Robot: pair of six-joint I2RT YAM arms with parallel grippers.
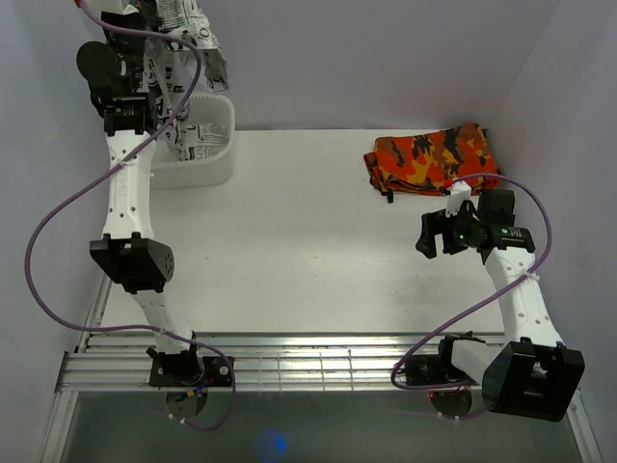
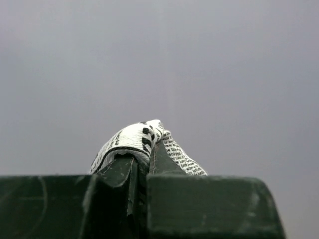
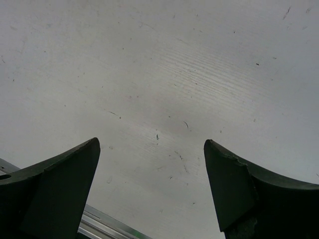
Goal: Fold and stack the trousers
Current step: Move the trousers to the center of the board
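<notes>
A: How much of the trousers shows from above?
B: Only a hanging stretch over the table's far left corner. The picture's top edge cuts off the upper part, and the left arm covers some of the rest. The lower end hangs down into the white bin.
A: And at the left gripper?
B: One small fold shows; its print is too small to read.
A: The right gripper?
B: The bottom edge cuts off its finger bases.
</notes>
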